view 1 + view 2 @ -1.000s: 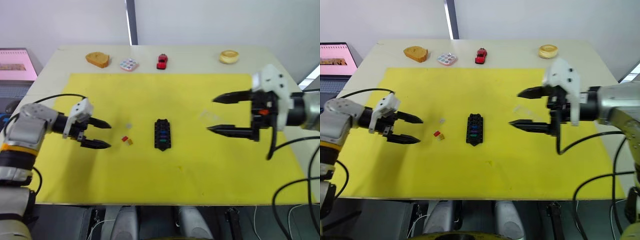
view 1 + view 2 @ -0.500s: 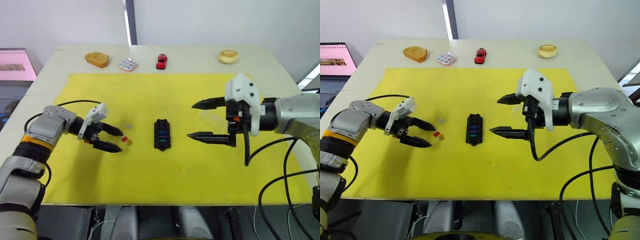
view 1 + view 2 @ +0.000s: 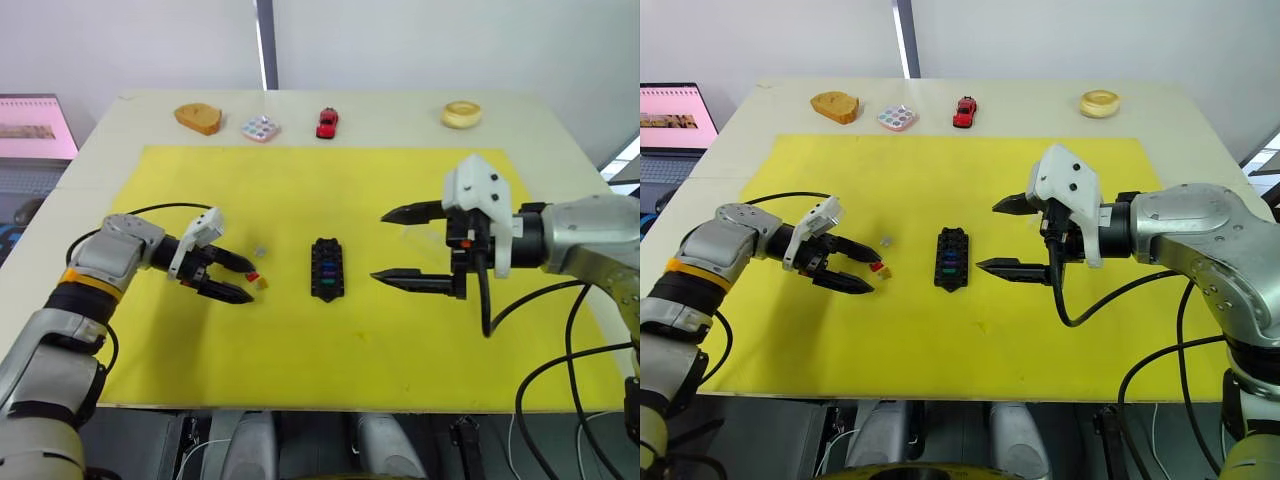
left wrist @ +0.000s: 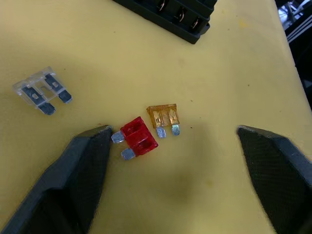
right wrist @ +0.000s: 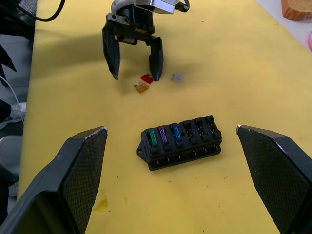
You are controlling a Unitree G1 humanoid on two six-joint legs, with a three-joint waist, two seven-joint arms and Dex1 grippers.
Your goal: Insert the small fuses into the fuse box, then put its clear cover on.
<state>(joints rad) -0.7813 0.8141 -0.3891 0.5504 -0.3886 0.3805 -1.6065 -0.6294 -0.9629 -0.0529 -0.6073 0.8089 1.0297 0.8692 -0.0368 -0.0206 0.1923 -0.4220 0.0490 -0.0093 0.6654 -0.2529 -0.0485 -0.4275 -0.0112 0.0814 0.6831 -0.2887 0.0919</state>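
So we're mid fuse-loading here. The left gripper (image 4: 173, 141) is hovering wide open over the red fuse (image 4: 138, 139) and amber fuse (image 4: 164, 117), one fingertip just touching the red one's blades, with a clear grey fuse (image 4: 40, 90) lying loose nearby. All three are sitting on the yellow mat (image 3: 300, 340), toward its left edge from the fuse box (image 3: 326, 268), which is resting near the mat's middle.

The box is holding three fuses at one end (green, purple, blue), and the other slots are looking empty.

The right gripper (image 3: 1002, 236) is hanging spread open, holding nothing, on the box's right side.

Next move is probably closing on the red fuse, which is tiny and lying flat, so the aim needs to be pretty exact. Can't really make out the clear cover
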